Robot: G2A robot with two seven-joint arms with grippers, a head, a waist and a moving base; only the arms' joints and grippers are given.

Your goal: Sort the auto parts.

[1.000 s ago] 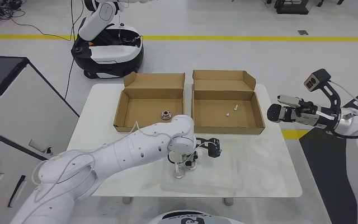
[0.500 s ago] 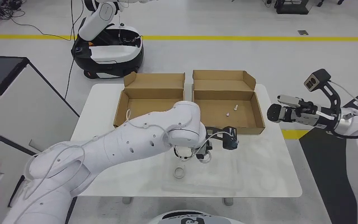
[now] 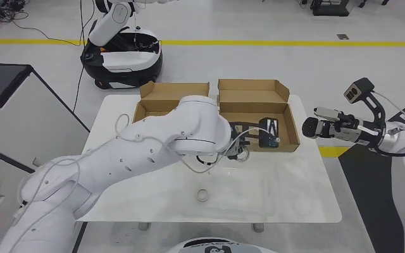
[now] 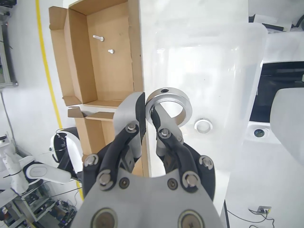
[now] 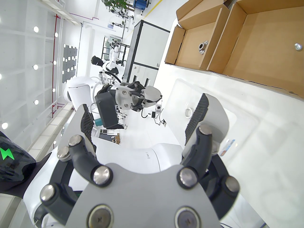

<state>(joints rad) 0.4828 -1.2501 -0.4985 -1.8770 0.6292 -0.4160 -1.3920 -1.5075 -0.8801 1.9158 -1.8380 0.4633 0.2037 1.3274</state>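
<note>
Top view: the left gripper (image 3: 240, 153) is over the near wall of a cardboard box (image 3: 250, 95). A spare ring (image 3: 202, 195) lies on the table (image 3: 297, 190), well in front of it. To the side, the right gripper (image 3: 311, 127) hangs by the table's edge.

Left wrist view: the fingers (image 4: 129, 112) are clenched on a metal ring (image 4: 168, 105) — one outside the rim, one through the bore. Two bolts (image 4: 98, 38) lie in the box ahead.

Right wrist view: the right jaws are released and spread wide — a flanged part (image 5: 202, 46) lies in the second box (image 5: 190, 34) ahead.
</note>
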